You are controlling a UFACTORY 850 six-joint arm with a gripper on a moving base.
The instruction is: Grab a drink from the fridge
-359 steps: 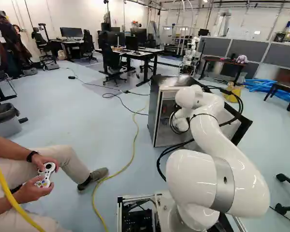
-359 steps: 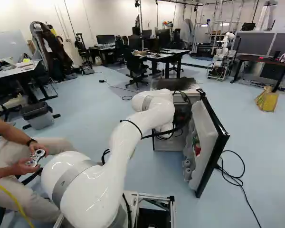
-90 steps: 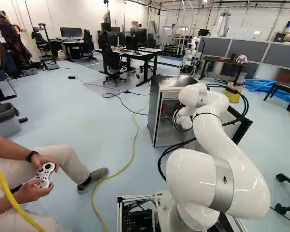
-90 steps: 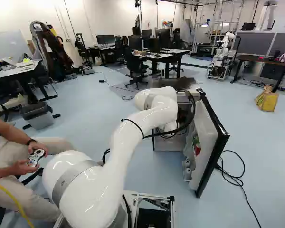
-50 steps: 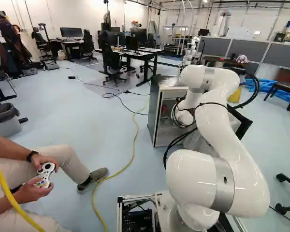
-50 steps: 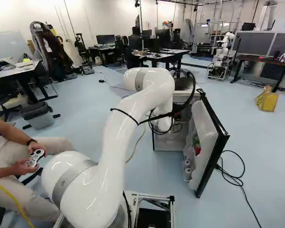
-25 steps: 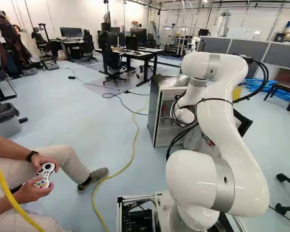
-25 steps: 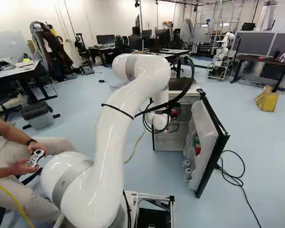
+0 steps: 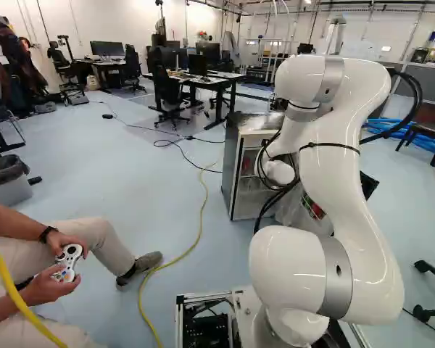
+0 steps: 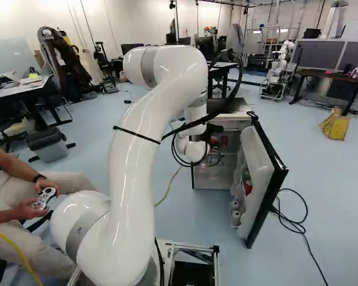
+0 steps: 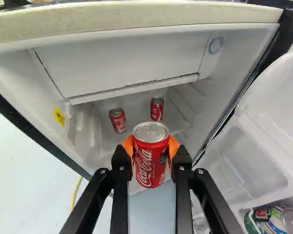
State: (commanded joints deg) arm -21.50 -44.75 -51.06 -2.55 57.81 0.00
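Note:
In the wrist view my gripper (image 11: 151, 153) is shut on a red drink can (image 11: 150, 163), its orange pads pressing from both sides. The held can is upright in front of the open fridge (image 11: 132, 12). Farther in, beyond the fingers, stand two more red cans, one (image 11: 117, 120) tilted in view and another (image 11: 157, 109) beside it. In the base views the arm's wrist largely hides the gripper. The fridge (image 10: 212, 179) has its door (image 10: 262, 173) swung wide, with cans and other items in the door's shelves.
A yellow cable (image 9: 196, 243) runs along the floor left of the fridge. A seated person (image 9: 94, 246) with a controller is close at the left. Black cables (image 10: 298, 223) lie beyond the door. Another robot (image 10: 278, 71) stands farther back.
The arm has risen at its elbow and drawn back from the fridge, its wrist shifting left in the right base view. The base, fridge and door have stayed put.

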